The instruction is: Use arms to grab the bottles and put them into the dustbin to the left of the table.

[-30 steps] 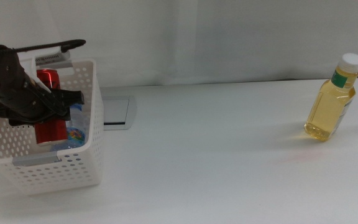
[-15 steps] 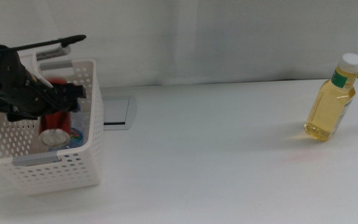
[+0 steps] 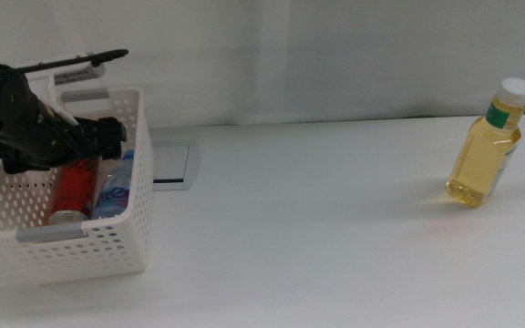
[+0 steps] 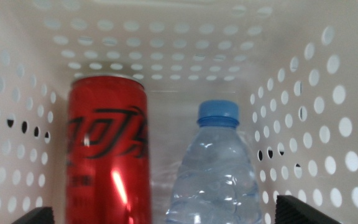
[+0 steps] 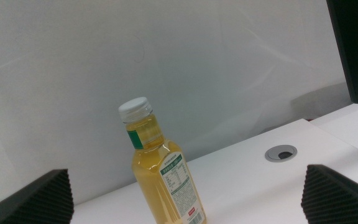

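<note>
Left gripper (image 3: 108,137) hangs over the perforated white dustbin (image 3: 126,241), jaws spread and empty; its wrist view shows the red can (image 4: 109,149) beside the clear ribbed blue-capped bottle (image 4: 215,168). Right gripper (image 5: 185,199), wide apart, faces the upright yellow bottle (image 5: 163,177) on the table (image 3: 335,228).

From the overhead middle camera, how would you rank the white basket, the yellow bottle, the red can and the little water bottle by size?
1. White basket, by far the largest.
2. Yellow bottle.
3. Red can and water bottle: similar, both lying partly hidden in the basket, so unranked.
</note>
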### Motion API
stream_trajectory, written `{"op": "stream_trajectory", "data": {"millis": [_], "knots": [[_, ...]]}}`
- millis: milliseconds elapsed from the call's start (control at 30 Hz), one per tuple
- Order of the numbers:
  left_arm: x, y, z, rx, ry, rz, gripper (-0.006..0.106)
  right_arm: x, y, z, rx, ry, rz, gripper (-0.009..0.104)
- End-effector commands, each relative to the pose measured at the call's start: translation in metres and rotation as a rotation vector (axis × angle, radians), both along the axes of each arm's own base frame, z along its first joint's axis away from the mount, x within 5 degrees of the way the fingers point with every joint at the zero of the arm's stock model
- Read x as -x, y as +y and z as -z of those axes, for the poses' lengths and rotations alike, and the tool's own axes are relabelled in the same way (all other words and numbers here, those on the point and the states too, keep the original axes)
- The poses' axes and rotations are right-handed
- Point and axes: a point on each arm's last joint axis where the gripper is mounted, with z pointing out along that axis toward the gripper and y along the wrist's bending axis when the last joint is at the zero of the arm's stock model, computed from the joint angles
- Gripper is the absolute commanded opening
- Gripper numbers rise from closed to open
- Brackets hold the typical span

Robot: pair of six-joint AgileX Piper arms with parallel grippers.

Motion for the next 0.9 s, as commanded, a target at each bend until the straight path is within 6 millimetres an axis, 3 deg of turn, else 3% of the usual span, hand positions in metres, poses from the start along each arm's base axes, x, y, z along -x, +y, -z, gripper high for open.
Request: {"op": "stream_trajectory", "data": {"millis": [0,300,567,767,867], "knots": [[-0.001,0.0,-0.007,-0.001,-0.026,0.008,0.093,0.0,0.0,0.013,0.009,0.031,0.004,0.103],[0.005,0.0,-0.057,0.001,-0.198,0.018,0.093,0.0,0.0,0.013,0.009,0.031,0.004,0.103],[0.038,-0.002,-0.114,0.003,-0.347,0.038,0.093,0.0,0.0,0.013,0.009,0.031,0.004,0.103],[0.069,-0.029,-0.149,0.006,-0.448,0.149,0.093,0.0,0.0,0.011,0.009,0.026,0.005,0.103],[0.086,-0.06,-0.162,0.036,-0.49,0.258,0.093,0.0,0.0,0.001,0.01,0.011,0.001,0.103]]}}
